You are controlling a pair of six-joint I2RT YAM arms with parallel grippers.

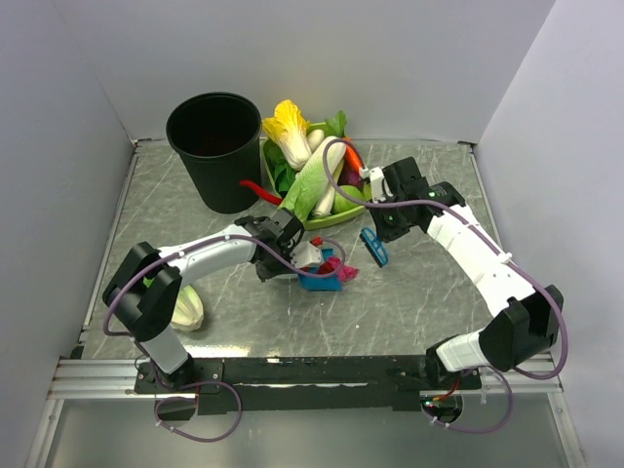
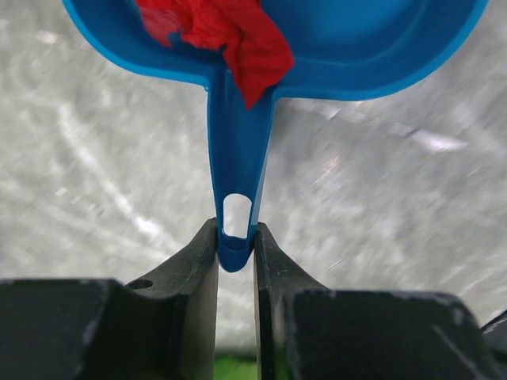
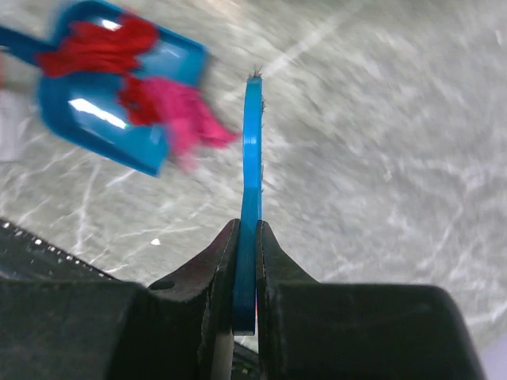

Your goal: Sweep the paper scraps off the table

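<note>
1. My left hand is clamped on the end of the thin handle of a blue dustpan. The two fingers squeeze the handle from both sides, right by the little hole in it.
2. The scoop of the dustpan sits straight out in front of that hand. I cannot tell if the scoop rests on the table or floats just above it.
3. The paper scraps are in the scoop, not on the table. A red scrap lies at the back of the scoop, the part closest to my left hand. Its tip hangs down over the top of the handle.
4. My right hand is clamped on a flat blue brush. The brush sticks straight out from the fingers, and I see it edge-on. A few short hairs show at its far tip.
5. Seen from my right hand, the dustpan is ahead and off to the left. Its open mouth is turned toward the brush.
6. A pink scrap spills out over that open mouth. It ends short of the brush, which is held higher up.
7. The grey-green table with white veins lies under both hands.
8. Past both hands, on the far side of the table, stand a black bin and a green tray full of veggies. My right hand is close beside that tray.
9. A small cabbage lies well behind my left hand, next to that arm.
</note>
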